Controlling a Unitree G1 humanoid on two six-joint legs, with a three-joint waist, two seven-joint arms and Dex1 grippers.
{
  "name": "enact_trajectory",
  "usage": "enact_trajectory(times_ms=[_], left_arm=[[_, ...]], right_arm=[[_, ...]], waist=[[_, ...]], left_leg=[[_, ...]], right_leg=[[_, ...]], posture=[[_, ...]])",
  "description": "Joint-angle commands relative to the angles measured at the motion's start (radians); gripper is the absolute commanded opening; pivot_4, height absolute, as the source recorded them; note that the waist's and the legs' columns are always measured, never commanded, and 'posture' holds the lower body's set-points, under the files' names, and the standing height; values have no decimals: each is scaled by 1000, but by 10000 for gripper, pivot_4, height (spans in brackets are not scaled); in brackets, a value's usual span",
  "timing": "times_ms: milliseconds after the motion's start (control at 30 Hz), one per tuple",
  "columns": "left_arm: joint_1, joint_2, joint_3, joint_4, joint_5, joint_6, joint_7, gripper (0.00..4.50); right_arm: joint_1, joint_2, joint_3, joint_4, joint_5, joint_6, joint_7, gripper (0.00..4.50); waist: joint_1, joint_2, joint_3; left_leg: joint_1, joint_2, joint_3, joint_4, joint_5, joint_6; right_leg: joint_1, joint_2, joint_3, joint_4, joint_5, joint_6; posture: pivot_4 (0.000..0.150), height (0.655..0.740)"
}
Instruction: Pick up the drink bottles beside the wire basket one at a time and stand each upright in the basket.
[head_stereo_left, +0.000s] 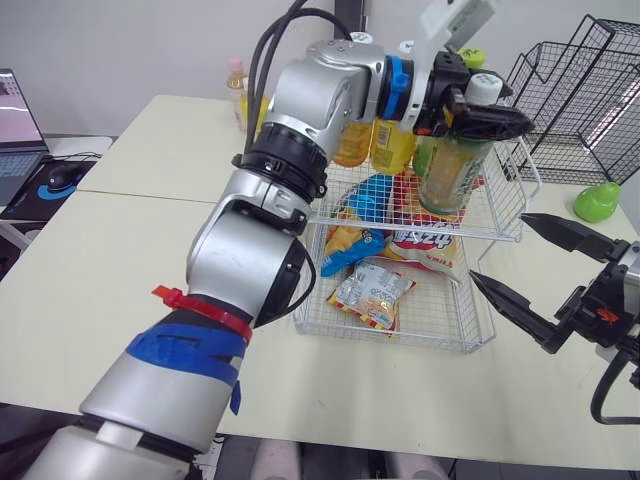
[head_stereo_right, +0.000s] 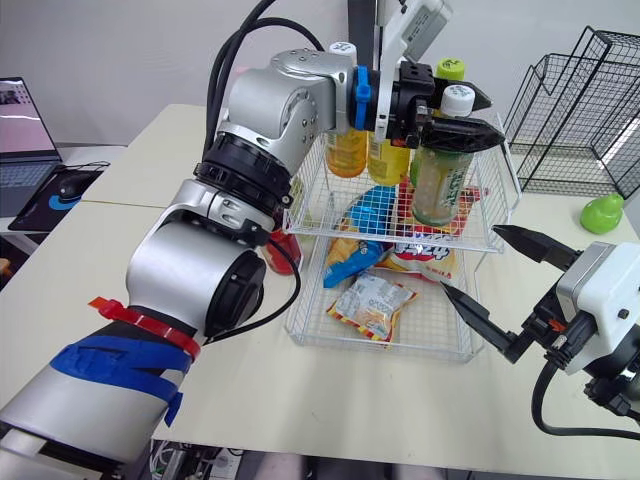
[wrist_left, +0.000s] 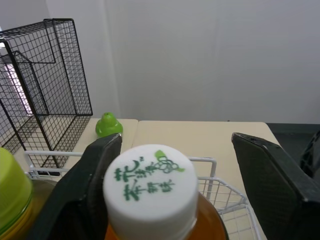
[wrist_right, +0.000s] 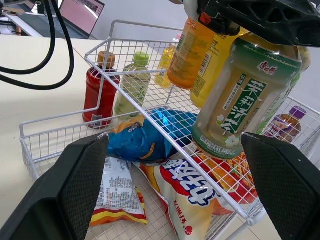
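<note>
- Cream worktop (head_stereo_left: 100, 300) carries a white two-tier basket (head_stereo_left: 400, 340), with a laptop (head_stereo_left: 15, 115) at its far left edge and a black rack (head_stereo_left: 580, 100) at the far right.
- Snack bags (head_stereo_left: 375, 290) lie in the basket's lower tier. Yellow bottles (head_stereo_left: 392, 145) stand at the back of the upper tier.
- Left hand (wrist_left: 176, 142) is at the neck of a tea bottle (head_stereo_left: 450, 175), which is upright over the front of the upper tier. The hand is opening to release it, and the base rests on the mesh.
- Right hand (head_stereo_left: 497, 246) is released, jaws spread wide, just beside the basket's right wall and holding nothing.
- A red bottle (wrist_right: 100, 90) and a pale bottle (wrist_right: 131, 85) stand on the worktop just outside the basket's left wall.
</note>
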Motion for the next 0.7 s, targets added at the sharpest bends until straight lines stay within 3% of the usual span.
enact_trajectory(times_ms=[33,367,533,700], left_arm=[[-33,62,38,-87,-21,20,-49,44781],[89,279,61,-355,-77,167,-159,44781],[193,387,112,-493,-119,226,-123,44781],[307,485,202,-609,-143,275,3,44781]], right_arm=[[-2,-6,-25,-12,-5,-25,-2,45000],[-38,-16,-3,33,-34,-44,26,45000],[-61,-20,10,49,-43,-47,46,45000],[-89,-18,50,54,-37,-66,79,45000]], waist=[[-6,0,0],[-12,3,-2],[-11,3,-2],[-11,3,-2]], left_leg=[[0,0,0,0,0,0],[2,1,-1,0,1,-1],[2,1,-1,1,1,-2],[3,2,-2,1,1,-2]], right_leg=[[0,0,0,0,0,0],[2,1,-1,1,0,0],[2,1,-1,1,1,-1],[2,1,-1,2,1,-2]], posture=[[1500,7268],[1500,7268],[1500,7268],[1500,7268]])
